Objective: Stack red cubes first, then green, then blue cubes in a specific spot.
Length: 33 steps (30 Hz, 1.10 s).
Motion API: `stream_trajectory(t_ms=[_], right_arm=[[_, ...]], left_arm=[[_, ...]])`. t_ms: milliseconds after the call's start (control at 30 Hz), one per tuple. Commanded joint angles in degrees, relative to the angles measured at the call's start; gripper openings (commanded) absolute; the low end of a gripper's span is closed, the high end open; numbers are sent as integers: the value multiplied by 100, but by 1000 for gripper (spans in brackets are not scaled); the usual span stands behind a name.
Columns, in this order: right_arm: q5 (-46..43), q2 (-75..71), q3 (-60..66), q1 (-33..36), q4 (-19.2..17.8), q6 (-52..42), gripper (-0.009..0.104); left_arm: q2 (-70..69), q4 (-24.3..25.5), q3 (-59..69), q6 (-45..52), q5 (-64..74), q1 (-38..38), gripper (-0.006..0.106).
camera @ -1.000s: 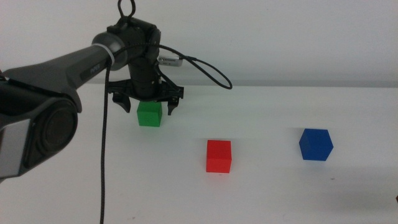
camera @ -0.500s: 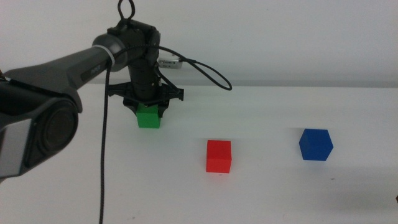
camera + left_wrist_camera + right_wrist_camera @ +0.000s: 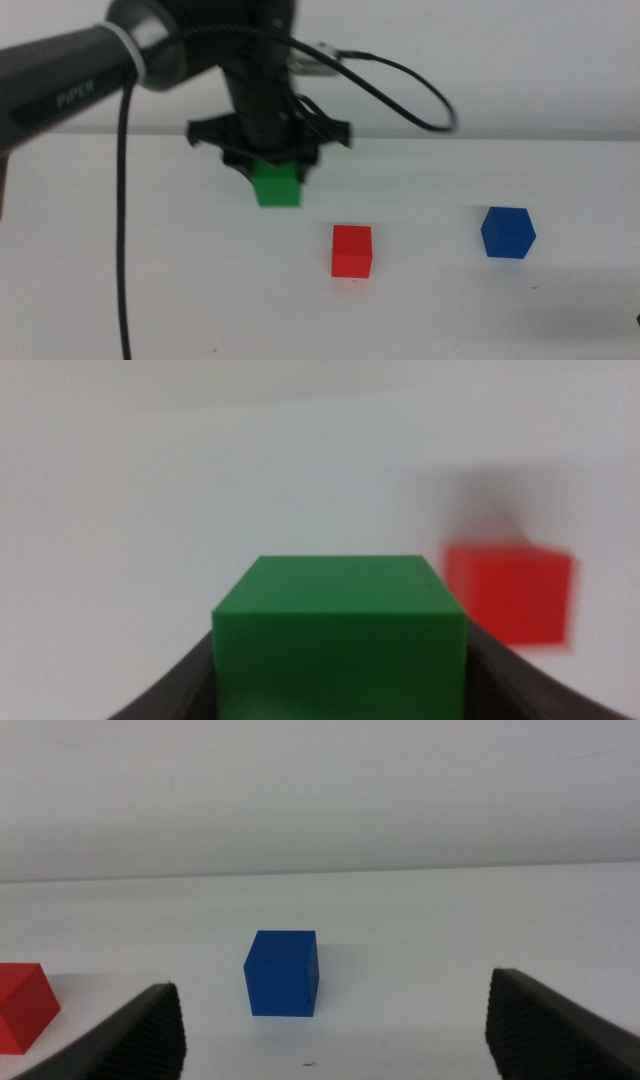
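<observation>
Left gripper (image 3: 274,168): it hangs above the worktop (image 3: 150,290), behind and to the left of the red cube, with its fingers closed tight on either side of the green cube (image 3: 277,185). The cube looks lifted clear of the surface, so I take this as a carry, not a grasp being set.

Green cube: gripped near its top, lower half showing below the fingers. Held that way, its underside is free to land flat on something.

Red cube (image 3: 352,250): sits alone on the worktop near the middle, nothing on it. It looks like the base of the stack, which would explain why the green one is heading its way. From the left wrist camera it shows just past the held cube, off to one side, so the two aren't lined up yet.

Blue cube (image 3: 507,232): on the worktop, well apart to the right, untouched.

Right gripper (image 3: 330,1020): waiting high, facing the blue cube, fingers spread wide and holding nothing. Sensible place to stand by, I'd say, since blue goes last.
</observation>
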Motion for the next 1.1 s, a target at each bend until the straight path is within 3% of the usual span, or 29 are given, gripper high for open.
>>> stream_trajectory(t_ms=[0, 200, 467, 1067], right_arm=[[-16, -226, 244, -50, -17, -41, 80], [-16, -226, 244, -50, -17, -41, 80], [-16, -226, 244, -50, -17, -41, 80], [-16, -226, 244, -50, -17, -41, 80]], left_arm=[[-97, -19, 142, -512, 514, -369, 0], [289, 7, -193, -882, 502, -914, 0], [974, -254, -793, -1057, 514, -972, 0], [1287, -225, -814, -1210, 118, -983, 0]])
